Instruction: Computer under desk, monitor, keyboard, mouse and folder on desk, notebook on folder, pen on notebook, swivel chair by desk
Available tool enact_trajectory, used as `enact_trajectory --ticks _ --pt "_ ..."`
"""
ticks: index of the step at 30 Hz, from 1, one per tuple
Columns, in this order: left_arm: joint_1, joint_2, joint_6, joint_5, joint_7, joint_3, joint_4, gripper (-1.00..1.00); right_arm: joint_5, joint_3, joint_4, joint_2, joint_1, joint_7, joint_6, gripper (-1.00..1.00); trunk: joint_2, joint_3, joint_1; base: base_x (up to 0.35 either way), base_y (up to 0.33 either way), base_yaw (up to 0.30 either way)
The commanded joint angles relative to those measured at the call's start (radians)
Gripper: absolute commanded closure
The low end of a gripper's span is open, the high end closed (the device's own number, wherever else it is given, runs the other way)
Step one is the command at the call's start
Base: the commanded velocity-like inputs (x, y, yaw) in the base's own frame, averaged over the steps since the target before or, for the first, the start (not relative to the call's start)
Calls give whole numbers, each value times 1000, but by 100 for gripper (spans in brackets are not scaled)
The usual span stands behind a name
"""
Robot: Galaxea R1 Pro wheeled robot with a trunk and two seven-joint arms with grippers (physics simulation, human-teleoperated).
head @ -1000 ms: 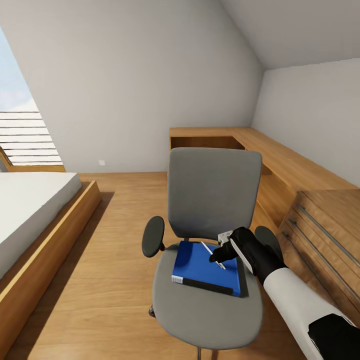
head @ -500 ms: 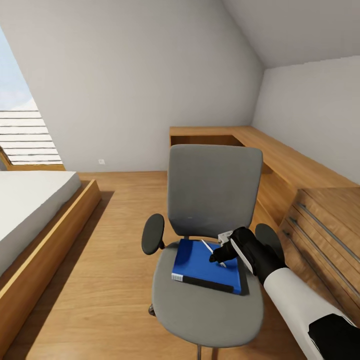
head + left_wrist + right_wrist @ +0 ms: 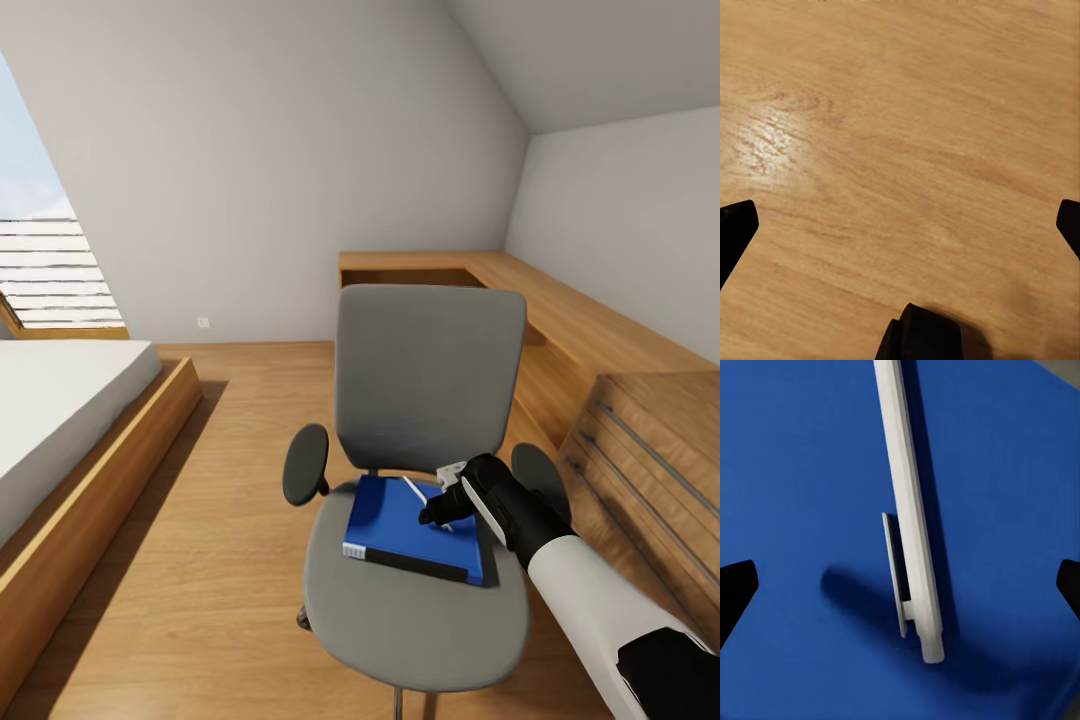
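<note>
Lying on the blue folder (image 3: 412, 528), which rests on the seat of the grey swivel chair (image 3: 425, 420), the white pen (image 3: 911, 514) sits between the spread fingers of the right gripper (image 3: 437, 513), whose dark fingertips (image 3: 736, 589) show at either edge of the wrist view, well clear of the pen on both sides. The gripper hovers just above the folder's far right part. The left gripper (image 3: 900, 229) is spread too, over bare wooden floor (image 3: 900, 135).

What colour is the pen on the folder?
White; the pen shows best in the right wrist view.
</note>
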Motion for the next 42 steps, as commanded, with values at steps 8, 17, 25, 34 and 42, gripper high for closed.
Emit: enact_trajectory --ticks 8,17,25,34,42 --pt "-1 0 -28 0 -9 8 1 -100 -2 5 -1 -4 -1 0 3 -100 -8 -4 4 0 0 0" --pt "-1 1 -31 0 -9 8 1 -100 -1 6 -1 -4 -1 1 2 -100 -36 -17 19 0 0 0" --pt "-1 2 -31 1 -9 8 1 -100 -1 6 -1 -5 -1 2 2 -100 -43 -20 23 0 0 0" --pt "-1 3 -31 1 -9 8 1 -100 -1 6 -1 -6 -1 2 2 -100 -43 -20 23 0 0 0" --pt "0 4 -31 1 -9 8 1 -100 0 4 0 -8 -1 2 3 100 -43 -20 23 0 0 0"
